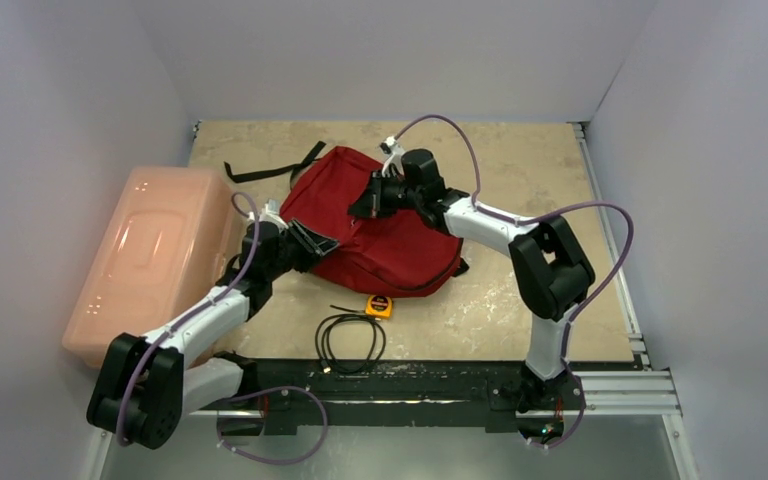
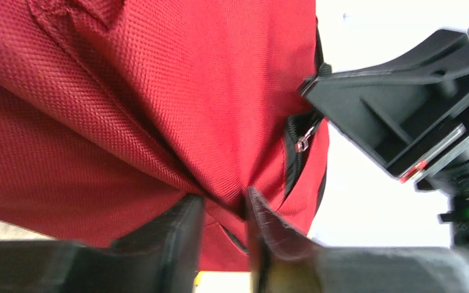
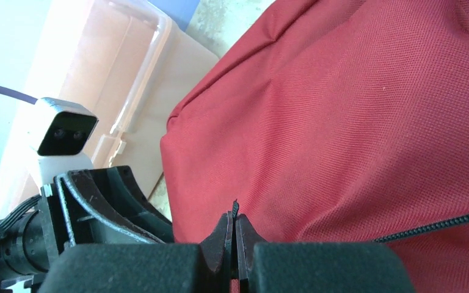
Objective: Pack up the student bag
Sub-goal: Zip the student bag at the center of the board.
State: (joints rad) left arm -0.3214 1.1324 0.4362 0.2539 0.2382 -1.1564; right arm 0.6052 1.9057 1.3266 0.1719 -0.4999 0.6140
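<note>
Top view, left to right.

- Pale pink plastic box lies at the left edge of the table, long side running near to far. Lid on.
- Left arm reaches from its near-left base, past the near-right end of the box, toward the centre. Left gripper sits at the left edge of the student bag.
- In the left wrist view its fingers stand only a narrow gap apart. A fold of red cloth is drawn down into that gap, with creases in the fabric running toward it. The fingers are opening, not pinching the bag's cloth.
- Same view: black zipper runs down the bag's right side, with a small silver pull hanging on it. The tip of the other arm's tool is just above the pull.
- Black strap trails from the bag's far-left corner across the table.
- Student bag: dark red, soft, lying flat at mid-table, a little toward the far side, between the two tools. Just right of the box, not touching it as far as the top view shows.
- Black cable, loosely coiled, lies near of the bag, close to the table's near edge.
- Small yellow tape measure lies between the cable and the bag's near edge, just clear of the bag.
- Right arm bends in from the near right. Right gripper is over the bag's upper face, toward its far side.
- Right wrist view: tips pressed fully together against the red cloth. A thin dark sliver pokes up between them; cannot tell what it is.
</note>
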